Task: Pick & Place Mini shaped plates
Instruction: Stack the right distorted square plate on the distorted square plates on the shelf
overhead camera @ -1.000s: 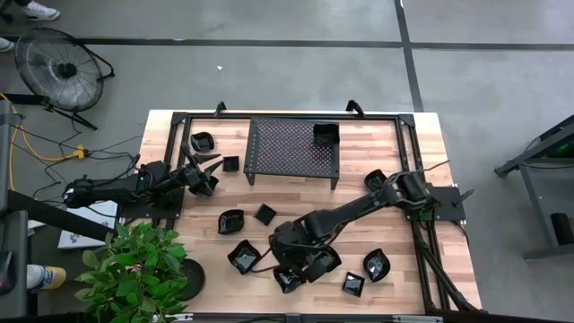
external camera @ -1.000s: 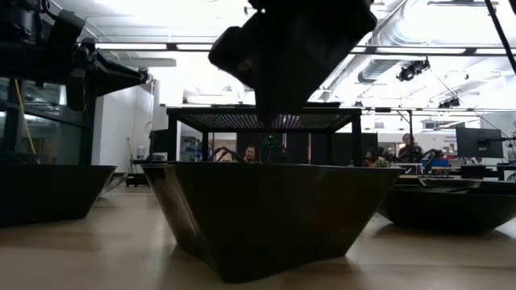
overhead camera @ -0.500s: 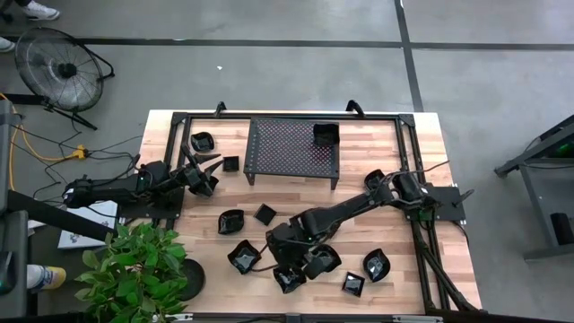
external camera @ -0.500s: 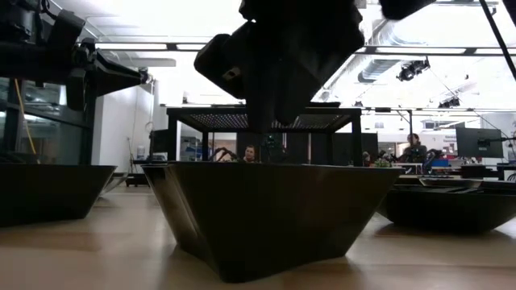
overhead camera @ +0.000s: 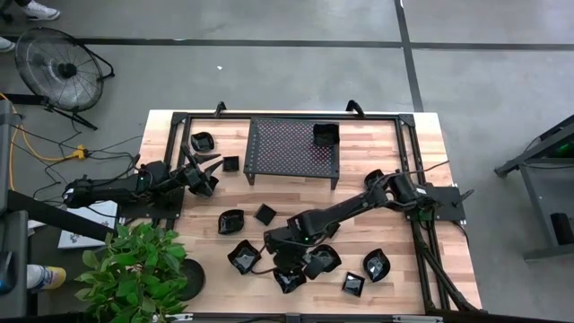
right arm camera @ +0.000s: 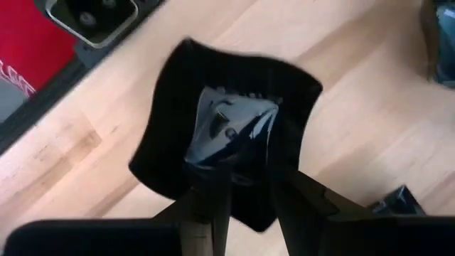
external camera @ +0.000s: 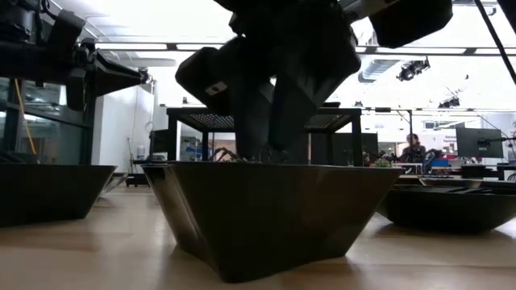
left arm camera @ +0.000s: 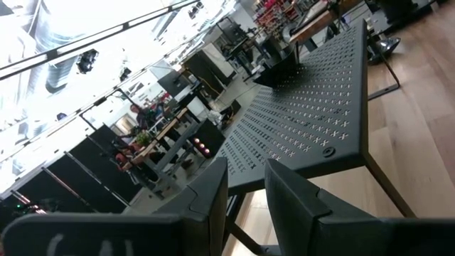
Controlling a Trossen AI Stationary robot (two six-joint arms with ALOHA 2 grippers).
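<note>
From above, the wooden table [overhead camera: 395, 152] carries a black perforated mesh rack [overhead camera: 292, 149] at its far middle, with one square black dish [overhead camera: 325, 135] on the rack's right far corner. The left gripper [overhead camera: 208, 172] hangs near the table's left edge, just left of a small square dish [overhead camera: 230, 163]; bare wood lies between it and the rack's left legs. A round dish [overhead camera: 203, 141] sits at the far left corner. The right gripper [overhead camera: 285, 262] reaches down over the near-edge cluster of mini shaped plates [overhead camera: 244, 258], crowded on both sides by dishes. The widest bare wood lies between the rack and this cluster. A potted plant [overhead camera: 134, 269] overlaps the near left corner.

At table height, the right gripper's fingers [external camera: 251, 121] drop inside the rim of a wide dark dish [external camera: 270, 213], a narrow gap showing between them. Dishes flank it on both sides, apart from it.

The left wrist view shows its two fingers [left arm camera: 206, 192] slightly apart with nothing between, the rack's corner edge ahead.

The right wrist view shows the fingers [right arm camera: 210, 195] a little apart, straddling the near wall of a scalloped square dish [right arm camera: 178, 121]; whether they press on it I cannot tell. Bare wood surrounds that dish.
</note>
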